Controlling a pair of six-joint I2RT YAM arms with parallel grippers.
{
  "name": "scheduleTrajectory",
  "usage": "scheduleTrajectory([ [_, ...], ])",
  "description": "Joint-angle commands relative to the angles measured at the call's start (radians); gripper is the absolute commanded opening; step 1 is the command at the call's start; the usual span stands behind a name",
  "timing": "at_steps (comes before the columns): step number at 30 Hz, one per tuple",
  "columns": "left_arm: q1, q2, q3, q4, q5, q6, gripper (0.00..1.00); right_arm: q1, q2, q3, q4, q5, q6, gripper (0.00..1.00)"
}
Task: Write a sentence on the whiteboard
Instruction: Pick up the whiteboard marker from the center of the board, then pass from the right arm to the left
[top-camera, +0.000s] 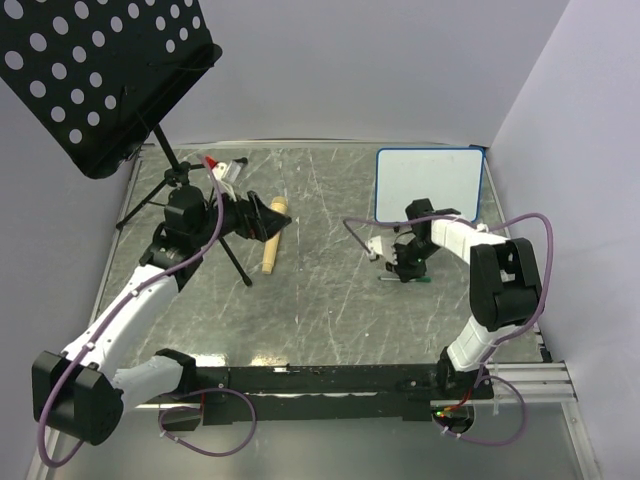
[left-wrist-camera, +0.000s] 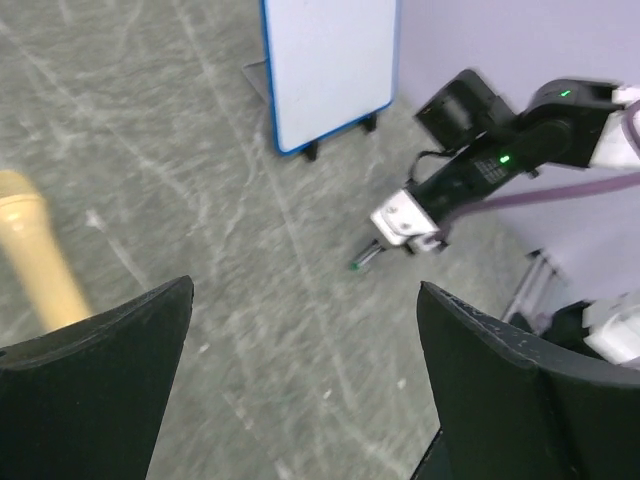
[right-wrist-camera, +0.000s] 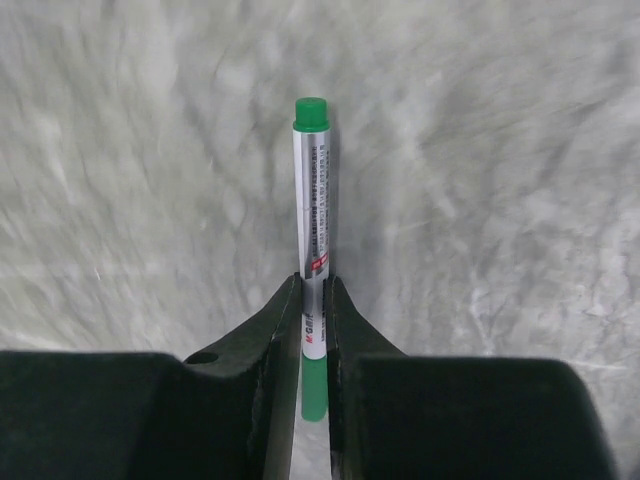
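At the far left a black perforated music stand rises on its tripod over the corner of the scratched grey worktop. The left arm reaches out beneath it, and the left tool hangs above the surface with its dark fingers spread wide and nothing between them. Just beside it lies a pale wooden rod, its rounded end pointing toward the back; in the left wrist view it sits off the left finger, apart from it.

Right of centre, the right arm bends low over the worktop. The right tool is pinched narrow on a marker – a silver barrel with printed lettering, green at both ends. The fingers grip the barrel close to its near end, so most of its length sticks out ahead, and it lies low along the surface.

Behind the right tool, at the far right near the wall, the whiteboard stands propped on small dark feet – blue rim, rounded corners, its face plain white from both the top and left wrist views.
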Motion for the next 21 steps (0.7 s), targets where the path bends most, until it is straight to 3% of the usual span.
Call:
scheduleTrajectory([
  [1,-0.031,0.04,-0.132,0.256,0.068,-0.264,0.98,0.007,-0.007,0.101,-0.008,-0.172,0.279,0.06],
  [5,-0.108,0.086,-0.226,0.474,0.016,-0.389,0.94,-0.003,-0.08,0.137,0.058,-0.323,0.536,0.0],
  [6,-0.125,0.1,-0.232,0.489,-0.001,-0.406,0.92,-0.016,-0.093,0.145,0.072,-0.396,0.668,0.0],
  [10,-0.213,0.225,-0.191,0.557,-0.022,-0.422,0.84,-0.043,-0.105,0.215,0.118,-0.55,0.928,0.02],
  [12,-0.246,0.294,-0.161,0.615,-0.028,-0.434,0.77,-0.046,-0.105,0.214,0.192,-0.585,1.067,0.02],
  [21,-0.408,0.474,-0.027,0.631,-0.17,-0.435,0.75,-0.046,-0.168,0.099,0.627,-0.67,1.611,0.04],
])
